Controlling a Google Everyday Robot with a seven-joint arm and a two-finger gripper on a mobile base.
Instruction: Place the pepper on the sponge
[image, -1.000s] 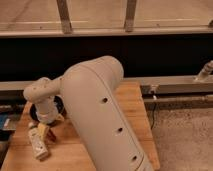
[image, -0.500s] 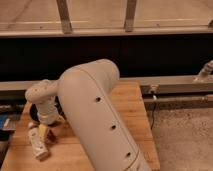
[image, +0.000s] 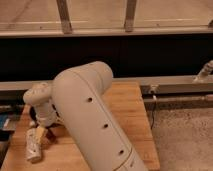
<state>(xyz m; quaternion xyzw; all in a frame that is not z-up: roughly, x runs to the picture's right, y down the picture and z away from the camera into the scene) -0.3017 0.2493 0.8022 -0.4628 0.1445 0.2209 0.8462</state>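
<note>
Mostly arm (image: 95, 120) in view, bulky and white, covering the middle of the wooden table (image: 125, 102). Gripper (image: 40, 131) sits low at the table's left, just above a white bottle (image: 34, 148) lying on its side, contents not visible. Clenched or released: released. Pepper and sponge cannot be made out. Table's near edge is cut off.
</note>
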